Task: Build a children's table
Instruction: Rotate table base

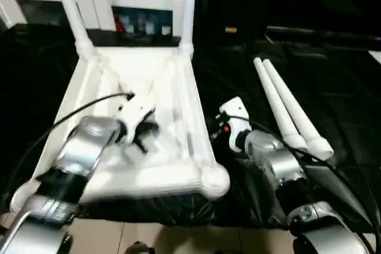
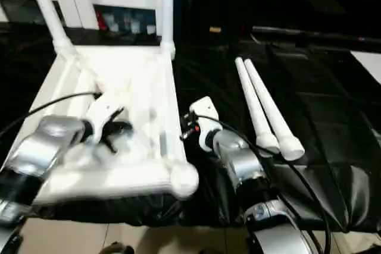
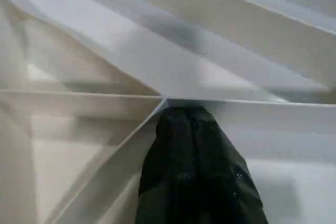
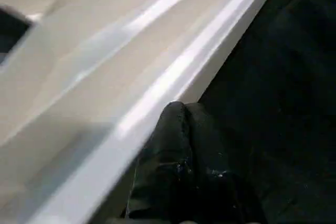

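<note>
**Halfway there: two legs up, two to go**

So the table top (image 1: 178,173) lies upside down on the black cloth (image 1: 339,99), ribbed underside facing up. Two legs (image 1: 189,4) stand upright in its far corner sockets. The near right corner socket (image 1: 215,179) looks empty, and the other two legs (image 1: 289,108) lie side by side on the cloth, well apart from the top on its right. The left gripper (image 1: 140,126), fingers pressed together, hangs over the ribs. The right gripper (image 1: 215,128), also pressed together and holding nothing, sits against the top's right rim. Judging by this, fitting both remaining legs is still ahead.
</note>
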You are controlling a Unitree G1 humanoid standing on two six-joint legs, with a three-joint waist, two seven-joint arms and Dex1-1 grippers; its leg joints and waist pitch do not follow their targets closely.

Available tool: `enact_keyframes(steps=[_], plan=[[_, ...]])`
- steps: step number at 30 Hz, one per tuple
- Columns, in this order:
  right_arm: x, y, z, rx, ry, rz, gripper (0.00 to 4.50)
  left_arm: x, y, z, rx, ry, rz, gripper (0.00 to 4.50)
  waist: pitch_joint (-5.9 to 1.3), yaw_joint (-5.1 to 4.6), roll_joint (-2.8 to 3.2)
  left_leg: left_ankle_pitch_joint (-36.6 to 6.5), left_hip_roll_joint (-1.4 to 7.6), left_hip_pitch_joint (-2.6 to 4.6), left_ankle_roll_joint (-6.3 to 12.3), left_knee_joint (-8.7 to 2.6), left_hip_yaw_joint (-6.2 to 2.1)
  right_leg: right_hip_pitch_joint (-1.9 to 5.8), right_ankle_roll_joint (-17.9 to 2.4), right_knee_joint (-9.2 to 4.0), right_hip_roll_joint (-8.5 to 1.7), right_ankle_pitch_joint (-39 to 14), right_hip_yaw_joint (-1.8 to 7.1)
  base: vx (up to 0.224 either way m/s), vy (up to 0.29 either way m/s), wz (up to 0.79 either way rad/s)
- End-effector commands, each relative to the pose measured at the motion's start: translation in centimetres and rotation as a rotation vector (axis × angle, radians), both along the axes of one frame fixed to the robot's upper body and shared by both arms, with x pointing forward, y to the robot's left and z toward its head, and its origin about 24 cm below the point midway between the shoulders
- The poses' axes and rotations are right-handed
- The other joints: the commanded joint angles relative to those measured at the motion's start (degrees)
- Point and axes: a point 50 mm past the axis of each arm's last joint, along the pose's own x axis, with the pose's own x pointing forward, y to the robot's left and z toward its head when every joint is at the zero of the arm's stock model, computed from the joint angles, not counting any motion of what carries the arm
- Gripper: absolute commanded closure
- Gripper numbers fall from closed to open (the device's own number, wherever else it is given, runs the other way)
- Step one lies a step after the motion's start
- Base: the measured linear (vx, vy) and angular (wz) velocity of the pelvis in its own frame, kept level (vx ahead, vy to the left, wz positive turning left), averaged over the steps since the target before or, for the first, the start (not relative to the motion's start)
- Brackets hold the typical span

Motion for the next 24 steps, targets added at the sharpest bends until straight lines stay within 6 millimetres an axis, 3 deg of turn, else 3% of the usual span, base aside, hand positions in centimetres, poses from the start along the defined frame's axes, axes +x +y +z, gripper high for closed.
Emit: enact_keyframes(steps=[1, 6, 8, 9, 10, 11, 14, 16, 17, 20, 21, 23, 24], plan=[[0.3, -0.1, 1.6, 0.023, -0.077, -0.02, 4.46, 1.5, -0.4, 0.9, 0.036, -0.124, 0.031, 4.5, -4.28, -0.1, 0.42, -21.4, 0.62, 1.58, -3.02, -4.53, -0.89, 1.87, -5.8, -4.76, -2.08, -23.2, 1.46, 0.0, 0.0, 0.0], [-0.4, -2.6, 2.5, 0.009, -0.109, -0.129, 4.46, 2.0, -1.8, 1.1, -0.066, -0.171, 0.039, 4.5, -4.52, 0.25, 0.83, -18.0, 0.76, 1.51, -2.7, -4.38, -0.7, 2.15, -8.2, -3.92, -1.95, -15.9, 1.61, 0.0, 0.0, 0.0], [-0.6, -3.0, 2.7, 0.014, -0.107, -0.146, 4.46, 1.8, -2.0, 1.3, -0.09, -0.172, 0.033, 4.5, -4.7, 0.47, 0.63, -16.8, 0.81, 1.49, -2.46, -4.25, -0.55, 2.34, -8.9, -3.74, -1.97, -13.7, 1.61, 0.0, 0.0, 0.0], [-0.8, -3.9, 2.9, 0.015, -0.094, -0.19, 4.46, 1.5, -2.2, 1.8, -0.112, -0.184, 0.01, 4.5, -4.82, 0.48, 0.81, -14.6, 0.87, 1.14, -2.1, -4.24, -0.65, 2.87, -10.1, -3.22, -2.01, -10.2, 1.57, 0.0, 0.0, 0.0], [-1.1, -4.9, 3.1, -0.007, -0.085, -0.249, 4.46, 1.2, -2.3, 2.2, -0.132, -0.201, -0.008, 4.5, -4.89, 0.39, 0.67, -14.1, 0.8, 1.13, -1.86, -4.12, -0.5, 2.76, -10.3, -3.19, -1.9, -9.4, 1.55, 0.0, 0.0, 0.0], [-1.2, -5.3, 3.2, -0.019, -0.082, -0.274, 4.46, 1.0, -2.3, 2.4, -0.14, -0.207, -0.014, 4.5, -4.91, 0.38, 1.21, -12.9, 0.92, 1.2, -1.92, -4.08, -0.59, 2.94, -10.9, -2.87, -1.86, -7.0, 1.55, 0.05, 0.001, 0.0], [-2.1, -6.8, 4.3, 0.044, -0.078, -0.37, 4.14, -0.1, -3.0, 3.6, -0.199, -0.268, -0.047, 4.5, -5.03, 0.27, 1.22, -10.5, 0.68, 1.1, -0.75, -3.72, -0.33, 3.13, -12.0, -2.47, -1.65, -2.6, 1.56, 0.017, 0.0, 0.0], [-2.4, -7.4, 4.5, 0.034, -0.086, -0.422, 4.0, -0.8, -3.6, 4.0, -0.245, -0.283, -0.08, 4.17, -4.79, 0.17, 1.12, -12.0, 0.71, 1.16, -0.85, -3.9, -0.22, 3.02, -11.5, -2.89, -1.72, -6.3, 1.5, 0.0, 0.0, 0.0], [-2.8, -8.0, 4.9, 0.032, -0.097, -0.484, 3.88, -1.4, -4.6, 4.4, -0.327, -0.29, -0.107, 4.09, -4.65, 0.12, 1.5, -12.8, 0.69, 1.23, -1.26, -4.01, -0.27, 2.92, -11.4, -3.02, -1.69, -7.8, 1.51, 0.0, 0.0, 0.0], [-3.2, -8.2, 5.0, 0.047, -0.086, -0.516, 3.71, -2.3, -6.0, 4.9, -0.45, -0.286, -0.154, 4.0, -4.29, -0.05, 1.24, -16.7, 0.77, 1.42, -2.35, -4.24, -0.19, 2.64, -10.3, -3.7, -1.72, -13.8, 1.6, 0.0, 0.0, 0.0], [-3.5, -8.8, 4.8, 0.033, -0.055, -0.568, 3.64, -3.3, -7.2, 4.8, -0.521, -0.245, -0.204, 3.92, -4.2, -0.06, 1.35, -19.1, 0.8, 1.64, -2.89, -4.31, -0.3, 2.24, -8.8, -4.13, -1.61, -17.5, 1.57, 0.0, 0.0, 0.0], [-3.8, -9.2, 4.6, 0.012, -0.029, -0.602, 3.39, -3.9, -7.7, 4.6, -0.515, -0.229, -0.25, 3.72, -4.1, -0.16, 1.35, -20.3, 0.75, 1.46, -3.15, -4.55, -0.52, 2.16, -7.3, -4.38, -1.47, -19.7, 1.54, 0.0, 0.0, 0.0], [-3.9, -9.4, 4.5, 0.001, -0.021, -0.617, 3.39, -4.2, -7.9, 4.5, -0.511, -0.224, -0.267, 3.72, -4.0, -0.26, 0.86, -20.7, 0.7, 1.44, -3.18, -4.57, -0.43, 2.07, -6.5, -4.61, -1.38, -20.7, 1.52, 0.0, 0.0, 0.0]])
